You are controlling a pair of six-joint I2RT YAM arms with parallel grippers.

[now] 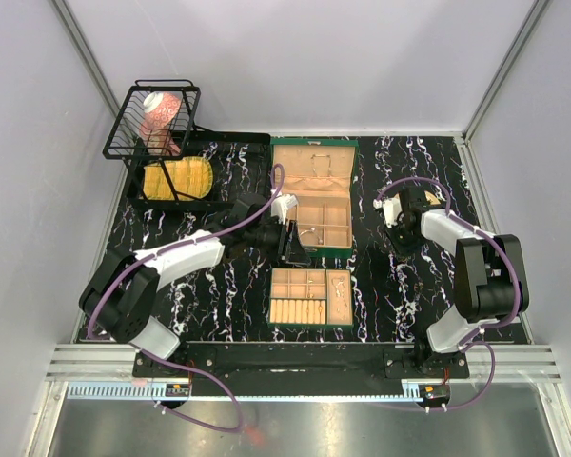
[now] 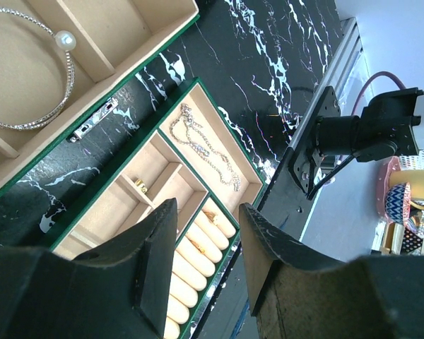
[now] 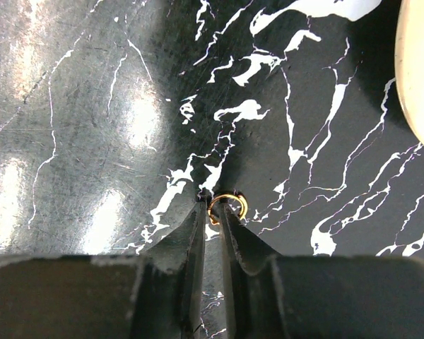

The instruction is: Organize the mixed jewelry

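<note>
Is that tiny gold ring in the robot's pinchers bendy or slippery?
The gold ring looks like thin, stiff metal, so it probably keeps its shape. Tiny and shiny, it may slip from the right gripper. Being round, it might roll if dropped.

Jaws pinching gold ring (image 3: 229, 206), black marbled tabletop (image 3: 92, 127)

Both arms wear smooth white shells over the long links, the left arm (image 1: 176, 259) and the right arm (image 1: 445, 228) alike, with bulky black joints between. A purple cable (image 1: 411, 179) loops along each. The left gripper (image 2: 206, 219) and right gripper (image 3: 212, 212) have matt black fingers (image 2: 155, 268), scuffed grey at the edges. Both bases share a black base plate (image 1: 295, 360).
</note>
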